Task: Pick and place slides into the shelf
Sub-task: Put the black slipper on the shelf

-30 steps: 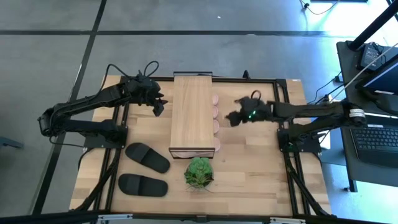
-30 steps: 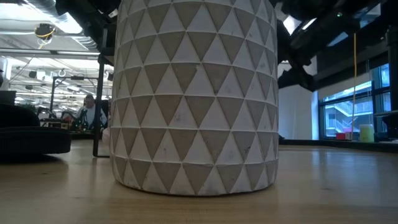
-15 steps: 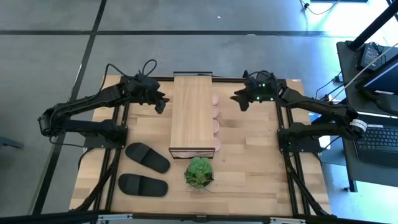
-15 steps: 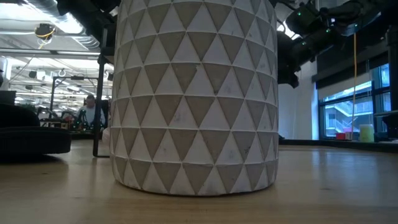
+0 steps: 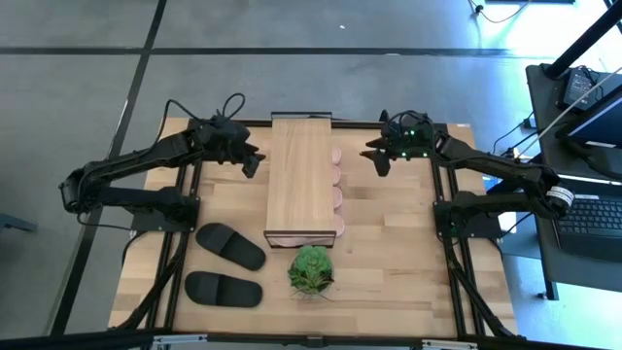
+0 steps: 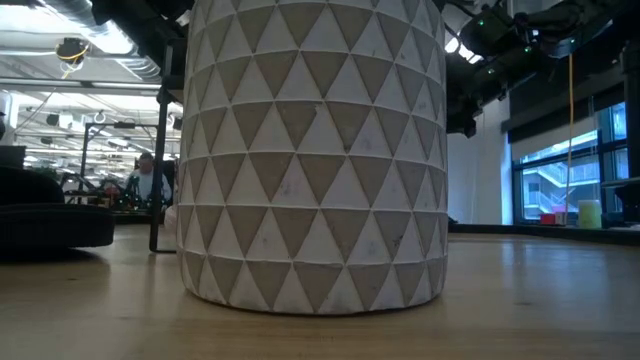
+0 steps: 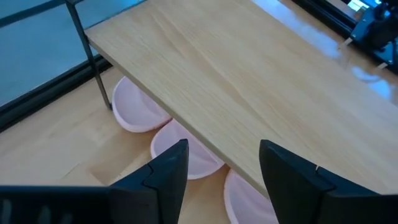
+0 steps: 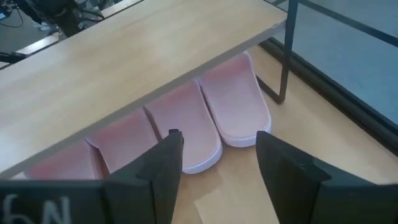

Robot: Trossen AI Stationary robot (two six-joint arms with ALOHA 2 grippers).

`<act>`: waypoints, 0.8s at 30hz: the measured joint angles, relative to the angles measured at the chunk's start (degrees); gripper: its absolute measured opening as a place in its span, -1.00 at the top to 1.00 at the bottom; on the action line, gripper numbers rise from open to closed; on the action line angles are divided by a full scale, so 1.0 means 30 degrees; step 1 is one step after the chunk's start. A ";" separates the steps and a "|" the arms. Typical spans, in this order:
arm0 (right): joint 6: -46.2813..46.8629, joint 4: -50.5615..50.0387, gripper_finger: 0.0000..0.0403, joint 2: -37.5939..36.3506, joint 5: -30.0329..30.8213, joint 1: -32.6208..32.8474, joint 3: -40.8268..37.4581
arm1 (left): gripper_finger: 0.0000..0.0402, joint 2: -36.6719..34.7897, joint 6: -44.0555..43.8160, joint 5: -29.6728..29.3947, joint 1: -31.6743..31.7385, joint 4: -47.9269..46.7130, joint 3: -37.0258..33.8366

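The shelf (image 5: 300, 180) stands in the middle of the table, its long plank top running from far to near. Several pale pink slides lie side by side under it, soles on the table; their ends stick out on the shelf's right side (image 5: 337, 191) and show in the right wrist view (image 8: 233, 102) and in the left wrist view (image 7: 134, 109). Two black slides (image 5: 230, 246) (image 5: 224, 289) lie flat near the left front. My left gripper (image 5: 250, 160) (image 7: 221, 180) hangs open beside the shelf's far left. My right gripper (image 5: 379, 160) (image 8: 217, 168) hangs open beside its far right. Neither holds anything.
A small green plant (image 5: 311, 269) in a white pot with a triangle pattern (image 6: 310, 150) stands just in front of the shelf's near end and fills the low view. Dark frame rails run along the table's left and right sides. Bare tabletop lies at the right front (image 5: 408, 272).
My right gripper has swung from beside the middle of the shelf's right side toward the table's far edge and now hangs by the shelf's far right part. The slides and the shelf have stayed where they were.
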 joint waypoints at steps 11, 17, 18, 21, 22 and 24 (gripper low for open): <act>-0.0433 -0.0009 0.00 0.0000 0.0004 0.0000 0.0000 | -0.01 -0.0284 0.1570 -0.1014 -0.0805 -0.2419 0.1367; -0.0422 -0.0009 0.00 0.0007 0.0137 -0.0007 0.0000 | 0.00 0.0508 -0.0586 -0.5856 -0.4205 -0.8801 0.5195; -0.0429 -0.0002 0.00 0.0007 0.0153 -0.0015 0.0000 | 0.00 0.0669 -0.1438 -0.6243 -0.4798 -0.9850 0.5737; -0.0455 0.0049 0.00 0.0007 0.0177 -0.0015 0.0000 | 0.01 0.1488 -0.3578 -0.7005 -0.6936 -1.2010 0.6658; -0.0472 0.0105 0.00 0.0007 0.0195 -0.0015 -0.0003 | 0.01 0.1792 -0.4182 -0.7150 -0.7625 -1.2607 0.6845; -0.0482 0.0150 0.00 0.0007 0.0430 -0.0015 -0.0001 | 0.01 0.2427 -0.5524 -0.7316 -0.8901 -1.3951 0.7097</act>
